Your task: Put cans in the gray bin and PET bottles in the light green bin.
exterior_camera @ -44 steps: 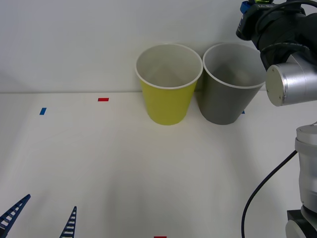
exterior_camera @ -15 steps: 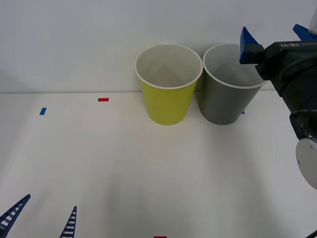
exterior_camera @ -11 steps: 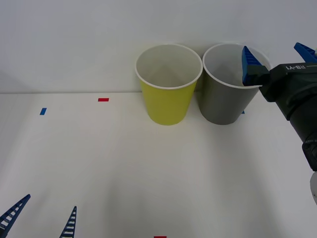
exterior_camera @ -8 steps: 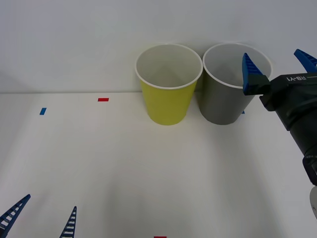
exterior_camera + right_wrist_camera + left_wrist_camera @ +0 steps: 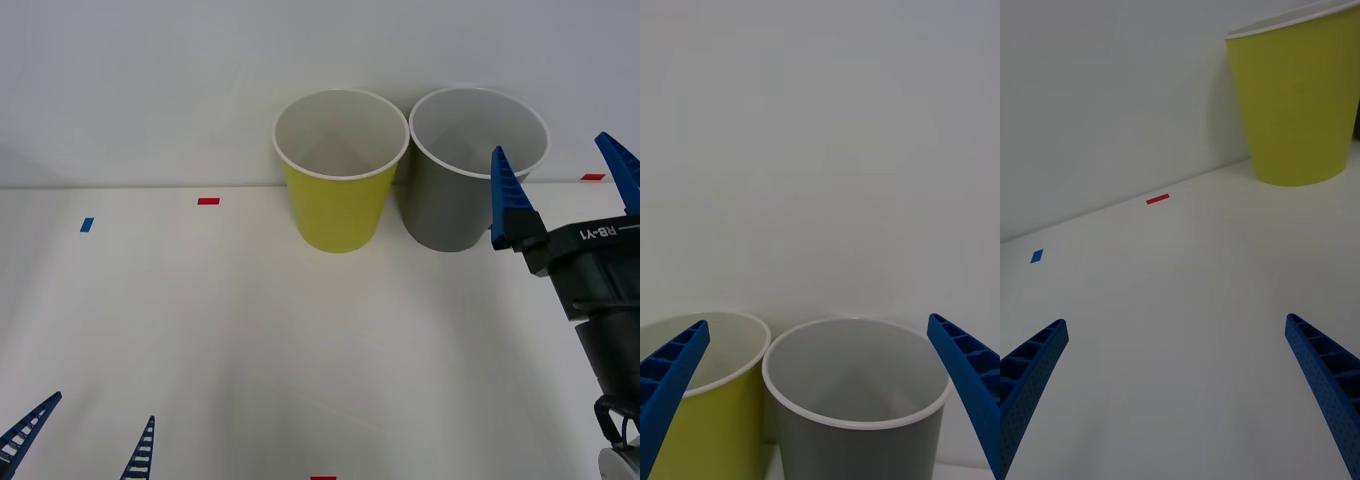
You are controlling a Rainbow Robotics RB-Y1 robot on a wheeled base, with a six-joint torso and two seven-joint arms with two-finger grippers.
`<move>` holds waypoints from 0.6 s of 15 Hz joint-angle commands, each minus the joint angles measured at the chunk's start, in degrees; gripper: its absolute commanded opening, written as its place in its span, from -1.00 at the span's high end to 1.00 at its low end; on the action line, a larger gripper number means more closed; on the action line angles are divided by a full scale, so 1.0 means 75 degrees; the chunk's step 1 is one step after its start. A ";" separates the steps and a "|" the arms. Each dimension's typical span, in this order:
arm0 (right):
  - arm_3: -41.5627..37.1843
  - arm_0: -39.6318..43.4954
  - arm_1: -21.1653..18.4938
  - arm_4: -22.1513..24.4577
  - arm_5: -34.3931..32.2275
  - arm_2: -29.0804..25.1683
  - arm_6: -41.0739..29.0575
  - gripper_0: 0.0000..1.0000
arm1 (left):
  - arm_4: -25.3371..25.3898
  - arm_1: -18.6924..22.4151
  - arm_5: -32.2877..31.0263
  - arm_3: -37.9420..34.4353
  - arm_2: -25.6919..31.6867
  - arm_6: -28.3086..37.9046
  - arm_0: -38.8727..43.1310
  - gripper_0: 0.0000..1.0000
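The blue ribbed fingers (image 5: 507, 200) of the right gripper (image 5: 562, 190) are spread wide apart, with nothing held between them. The gripper is raised just in front of the gray bin (image 5: 470, 185), at the table's far right; in the right wrist view the bin's open mouth (image 5: 857, 375) is framed between the two fingers. The light green bin (image 5: 340, 180) is set immediately to the left of the gray bin, both upright against the white wall, almost touching. The left gripper (image 5: 85, 440) is parked low at the near left of the white table (image 5: 250, 330), its fingers likewise held apart over bare surface. Small red (image 5: 208, 201) and blue (image 5: 86, 225) tape marks are seen on the table.
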 commanded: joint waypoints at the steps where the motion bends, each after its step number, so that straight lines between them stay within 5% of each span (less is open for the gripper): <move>1: 0.1354 0.0543 -0.0039 0.0131 -0.1913 0.0052 0.0057 -1.00 | 0.0000 0.0000 0.0000 0.0000 0.0000 0.0000 0.0000 -1.00; 5: 0.2913 0.0942 -0.0085 -0.0092 -0.3799 0.0040 0.0046 -1.00 | 0.0000 0.0000 0.0000 0.0000 0.0000 0.0000 0.0000 -1.00; 9: 0.3159 0.1785 -0.0238 -0.0244 -0.4127 -0.0065 0.0010 -1.00 | 0.0000 0.0000 0.0000 0.0000 0.0000 0.0000 0.0000 -1.00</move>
